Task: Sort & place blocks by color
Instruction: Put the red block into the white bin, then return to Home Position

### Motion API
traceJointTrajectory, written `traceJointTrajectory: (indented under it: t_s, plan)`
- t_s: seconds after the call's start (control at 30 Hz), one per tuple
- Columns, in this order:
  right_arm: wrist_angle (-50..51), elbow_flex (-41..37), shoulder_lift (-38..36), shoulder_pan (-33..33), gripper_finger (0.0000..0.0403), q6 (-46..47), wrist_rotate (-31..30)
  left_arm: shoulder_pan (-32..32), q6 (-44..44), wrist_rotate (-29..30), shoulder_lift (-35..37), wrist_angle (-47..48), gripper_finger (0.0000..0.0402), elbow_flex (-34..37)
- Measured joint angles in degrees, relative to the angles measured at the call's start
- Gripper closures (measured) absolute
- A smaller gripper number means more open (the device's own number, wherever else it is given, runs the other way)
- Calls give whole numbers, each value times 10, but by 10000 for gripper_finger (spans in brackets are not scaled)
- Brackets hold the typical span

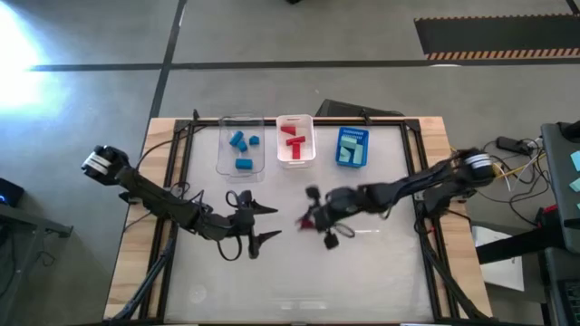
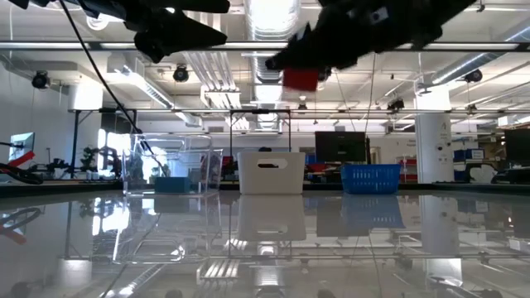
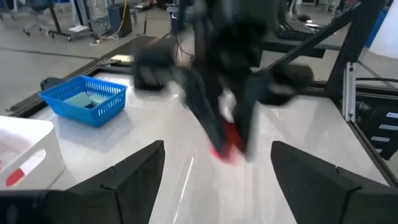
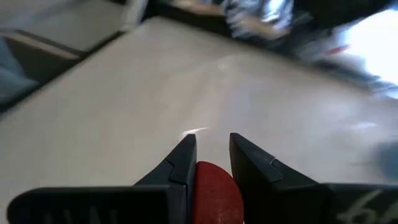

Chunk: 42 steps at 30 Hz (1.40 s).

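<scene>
My right gripper (image 1: 306,220) hangs over the table's middle, shut on a red block (image 2: 300,79) that is well above the surface. My left gripper (image 1: 272,223) is open just left of it, facing it, with nothing between its fingers (image 3: 137,180). Blue blocks (image 1: 240,145) lie in the clear bin, red blocks (image 1: 292,140) in the white bin and pale teal blocks (image 1: 352,149) in the blue basket. All three containers stand in a row at the far edge. My right gripper pinches the red block (image 4: 214,186) between its two fingers (image 4: 180,163), one on each side face. The fingers slant downward from the table's right. The block is lifted clear of the table (image 2: 300,79) and shows at the fingers' free ends in the left wrist view (image 3: 227,142).
The clear bin (image 1: 223,158), white bin (image 1: 279,158) and blue basket (image 1: 340,163) line the far side. The table's glossy white top (image 1: 299,281) lies bare on the near half. A dark frame (image 1: 172,172) runs along the edges, and cables trail beside both arms.
</scene>
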<state>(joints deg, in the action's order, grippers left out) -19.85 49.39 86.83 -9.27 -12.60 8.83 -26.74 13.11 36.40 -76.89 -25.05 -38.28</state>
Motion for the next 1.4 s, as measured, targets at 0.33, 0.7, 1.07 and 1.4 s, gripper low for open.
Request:
traceJointTrajectory:
  t_s: [0.33, 0.7, 1.07, 1.4]
  plan:
    - [-38, 1, -62, 231, 337, -6, -135, 4, -100, 37, 39, -2, 123, -11]
    - [-229, 41, 128, 410, 337, 148, -68, 13, -154, 99, 90, 0, 123, -7]
    - [-27, 156, 171, 408, 195, 133, -54, 17, -180, 111, 108, 30, 123, 9]
    - [-51, -24, 11, 297, 215, 128, -28, 40, -157, -28, 279, 195, 256, 81]
